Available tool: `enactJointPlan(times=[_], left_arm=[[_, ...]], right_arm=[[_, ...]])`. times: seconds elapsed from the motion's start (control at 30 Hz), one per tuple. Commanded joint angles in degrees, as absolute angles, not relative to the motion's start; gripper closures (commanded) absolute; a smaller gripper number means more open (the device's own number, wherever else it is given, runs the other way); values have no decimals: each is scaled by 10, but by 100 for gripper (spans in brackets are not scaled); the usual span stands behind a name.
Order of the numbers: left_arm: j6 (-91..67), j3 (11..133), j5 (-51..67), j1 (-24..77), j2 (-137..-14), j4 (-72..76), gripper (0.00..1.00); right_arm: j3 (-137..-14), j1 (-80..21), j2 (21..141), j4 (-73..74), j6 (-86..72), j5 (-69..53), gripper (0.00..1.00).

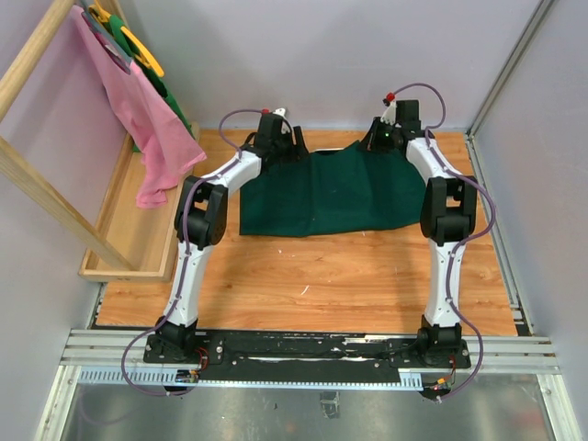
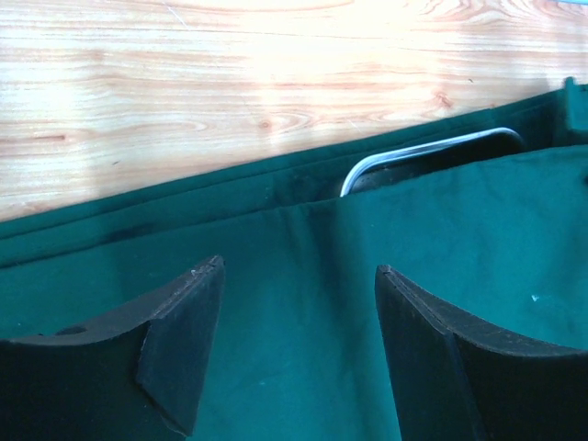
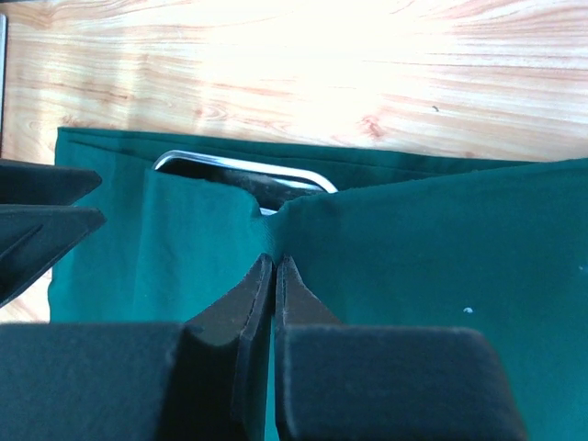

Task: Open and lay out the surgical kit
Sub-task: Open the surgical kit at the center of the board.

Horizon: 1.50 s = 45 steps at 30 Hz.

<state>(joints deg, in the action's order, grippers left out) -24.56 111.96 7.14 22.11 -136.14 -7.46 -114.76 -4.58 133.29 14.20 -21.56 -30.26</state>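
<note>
The surgical kit lies at the far middle of the table, covered by its dark green cloth wrap (image 1: 322, 193). A curved rim of the shiny steel tray (image 2: 432, 152) peeks out from under the cloth's far edge, and the tray rim (image 3: 243, 170) also shows in the right wrist view. My left gripper (image 2: 299, 276) hovers open over the cloth near its far left edge, with nothing between its fingers. My right gripper (image 3: 276, 262) is shut, pinching a raised pucker of the green cloth at the far right edge. The rest of the kit's contents are hidden.
A wooden tray (image 1: 138, 220) stands along the table's left side under a slanted wooden rack with a pink cloth (image 1: 147, 119) and green and yellow items hanging. Walls close in behind and on the right. Bare wood lies in front of the cloth.
</note>
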Motion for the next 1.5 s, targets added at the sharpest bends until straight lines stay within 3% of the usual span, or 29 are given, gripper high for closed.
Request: enactJointPlan(times=[0.0, 0.8, 1.07, 1.27, 1.4, 1.47], left_arm=[[-251, 1144, 89, 229, -1362, -72, 29], [-244, 1198, 50, 248, -1423, -108, 32], [-245, 1191, 62, 251, -1414, -99, 55], [-244, 1195, 64, 253, -1413, -104, 87], [-246, 1182, 54, 254, -1395, -106, 99], [-247, 1163, 47, 253, -1372, -101, 99]], right_arm=[[-1126, -61, 1289, 105, -209, -316, 99], [-1049, -63, 1231, 30, -227, -364, 99], [-1030, -63, 1209, 17, -228, -373, 99], [-1019, -63, 1197, 10, -232, -380, 99], [-1015, -63, 1194, 11, -232, -380, 99], [-1009, -63, 1190, 11, -231, -379, 99]])
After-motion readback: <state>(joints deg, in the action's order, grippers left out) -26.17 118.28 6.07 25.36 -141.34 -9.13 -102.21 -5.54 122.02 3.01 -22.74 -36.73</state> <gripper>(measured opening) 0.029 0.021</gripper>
